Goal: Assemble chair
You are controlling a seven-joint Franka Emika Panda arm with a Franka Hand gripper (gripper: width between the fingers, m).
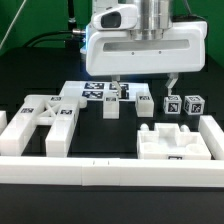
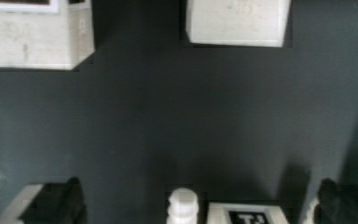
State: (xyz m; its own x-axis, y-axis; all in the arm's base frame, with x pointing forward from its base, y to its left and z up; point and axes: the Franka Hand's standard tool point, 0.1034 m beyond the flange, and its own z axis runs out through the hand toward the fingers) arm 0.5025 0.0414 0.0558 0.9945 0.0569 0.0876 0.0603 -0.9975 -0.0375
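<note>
Wide, empty jaws of the white-bodied gripper (image 1: pixel 144 88) hang over the matte black table (image 1: pixel 108 138); a blocky white plastic cross-braced frame (image 1: pixel 45 122) lies at the exterior view's left.

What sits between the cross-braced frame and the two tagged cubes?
Exterior view: two more white chair parts, a tagged post and a low block, stand between the frame and the cubes.

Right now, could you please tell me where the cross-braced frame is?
The cross-braced frame lies on the table at the exterior view's left, next to the marker board and behind the long front border rail.
</note>
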